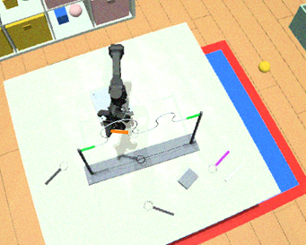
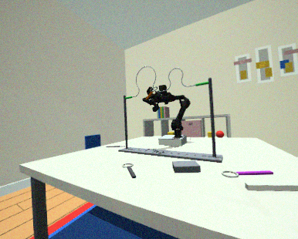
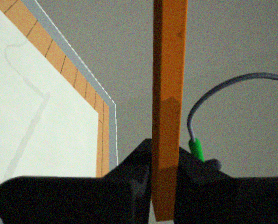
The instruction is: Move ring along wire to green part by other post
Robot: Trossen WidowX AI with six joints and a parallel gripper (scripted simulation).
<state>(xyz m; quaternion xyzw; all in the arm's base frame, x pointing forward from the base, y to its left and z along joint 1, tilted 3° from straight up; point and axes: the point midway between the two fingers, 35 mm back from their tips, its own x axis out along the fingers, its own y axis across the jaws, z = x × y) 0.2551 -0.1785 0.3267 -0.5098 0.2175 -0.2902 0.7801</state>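
We see the gripper (image 3: 165,192) clamped on the orange handle (image 3: 169,100), which runs straight up between its 2 dark fingers in the wrist view. From above, the handle lies over the wire (image 1: 164,117) partway between the 2 posts, nearer the left post (image 1: 86,161) than the right post (image 1: 197,128); the ring itself is too faint for us to place. Beyond the wire stand's grey base (image 1: 109,169), the white table (image 1: 38,119) carries 3 spare rings with dark or purple handles (image 1: 221,158) and a small grey block (image 1: 188,178).
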